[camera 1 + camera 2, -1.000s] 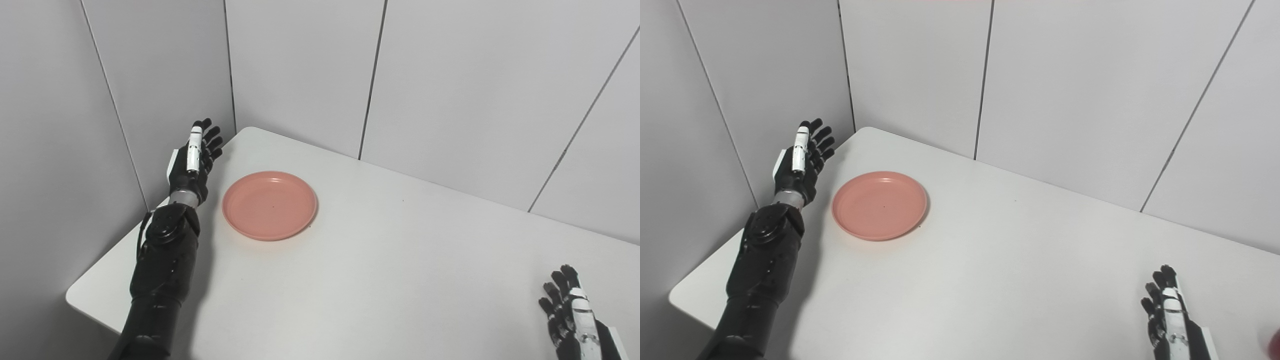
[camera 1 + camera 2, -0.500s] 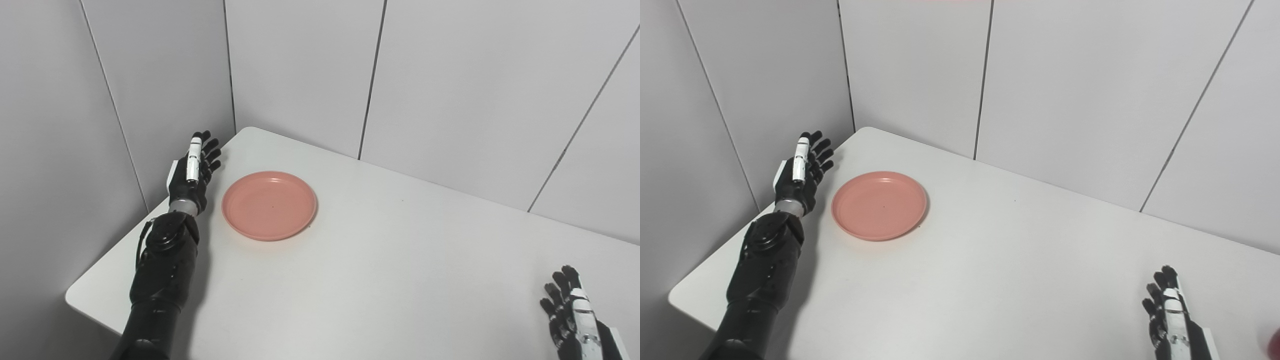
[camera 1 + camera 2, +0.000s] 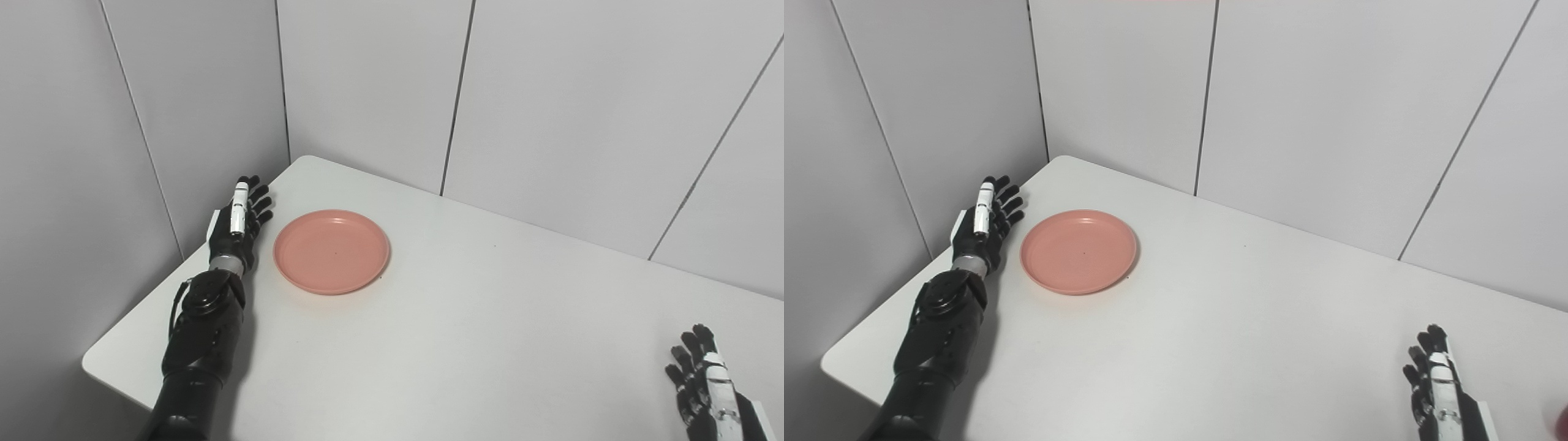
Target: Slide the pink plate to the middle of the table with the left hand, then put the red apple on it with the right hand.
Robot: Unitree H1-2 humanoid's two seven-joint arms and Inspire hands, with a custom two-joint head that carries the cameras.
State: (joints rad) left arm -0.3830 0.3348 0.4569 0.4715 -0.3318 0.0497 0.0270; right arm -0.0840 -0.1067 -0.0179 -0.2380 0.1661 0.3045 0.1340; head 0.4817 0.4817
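Two hands show over a white table (image 3: 465,343) set into a corner of grey wall panels (image 3: 551,110). One pink plate (image 3: 331,251) lies flat on the table's far left part, toward the corner and well left of the table's middle, with nothing on it. The left hand (image 3: 239,223) is just beside the plate's left rim, not touching it as far as the views show; its fingers (image 3: 262,205) are spread apart and point away toward the corner, and it holds nothing. Its black forearm (image 3: 199,343) reaches up from the bottom left edge over the table's left side.

The right hand (image 3: 1436,386) sits low at the bottom right, well apart from the plate, fingers spread and holding nothing, partly cut off by the picture's edge. A small red sliver (image 3: 1563,418) shows at the very right edge of the right eye view, just beside that hand; it may be the apple, but too little of it shows to tell.

No brand, label or readable writing shows on the plate, the table or either hand.
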